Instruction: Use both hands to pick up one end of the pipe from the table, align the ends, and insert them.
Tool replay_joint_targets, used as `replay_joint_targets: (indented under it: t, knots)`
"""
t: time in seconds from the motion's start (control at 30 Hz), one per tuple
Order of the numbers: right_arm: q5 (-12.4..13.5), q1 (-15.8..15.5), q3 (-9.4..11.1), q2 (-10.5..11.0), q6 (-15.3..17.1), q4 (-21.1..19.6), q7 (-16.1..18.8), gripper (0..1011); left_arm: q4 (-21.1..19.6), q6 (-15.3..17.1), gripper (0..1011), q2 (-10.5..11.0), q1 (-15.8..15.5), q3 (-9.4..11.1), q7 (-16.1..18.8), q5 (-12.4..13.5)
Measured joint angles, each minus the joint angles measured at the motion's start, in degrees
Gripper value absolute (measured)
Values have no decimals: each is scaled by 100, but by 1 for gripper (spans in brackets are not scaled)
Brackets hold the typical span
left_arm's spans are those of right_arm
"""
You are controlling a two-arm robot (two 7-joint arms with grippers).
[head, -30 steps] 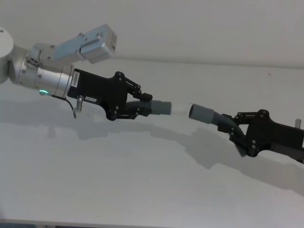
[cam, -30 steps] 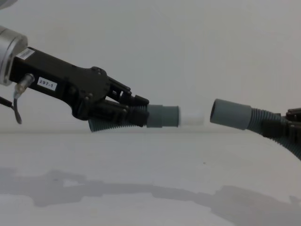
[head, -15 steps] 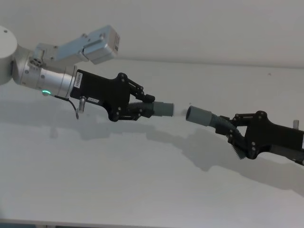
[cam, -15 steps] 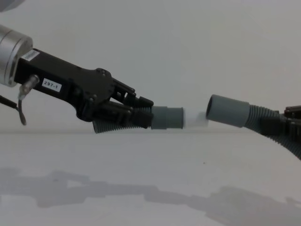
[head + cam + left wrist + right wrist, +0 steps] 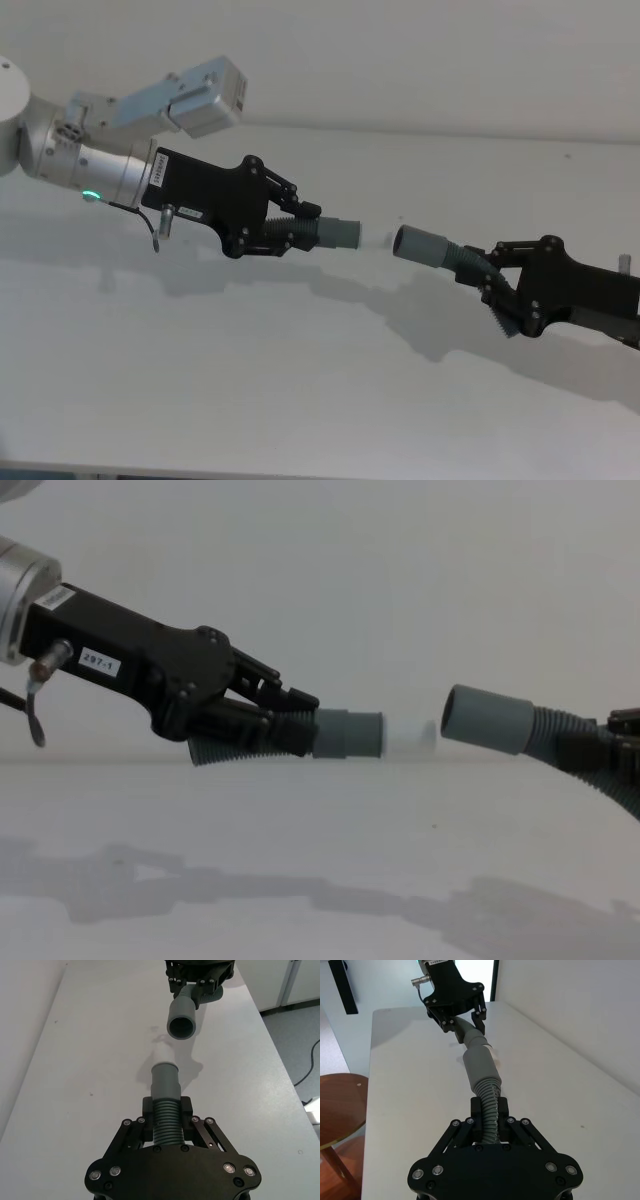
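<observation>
White 297-1 label (image 5: 98, 662), left gripper (image 5: 290, 714), right gripper (image 5: 490, 1109), each clamping pipe (image 5: 240, 744), ends (image 5: 348, 734) apart

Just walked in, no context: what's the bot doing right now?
The left gripper holds one hose piece, whose cuff ends in a white tip. The right gripper holds the other hose piece, whose end is an open socket. Both are lifted off the table with ends facing. The tip sits just short of the socket, not yet in.
</observation>
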Motion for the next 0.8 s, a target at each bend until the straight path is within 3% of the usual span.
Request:
replay_joint_targets:
  t: [0.8]
  knots:
    - [43, 6, -59, 65, -33, 10, -43, 173, -55, -117, 308, 31, -131, 80, -148, -155]
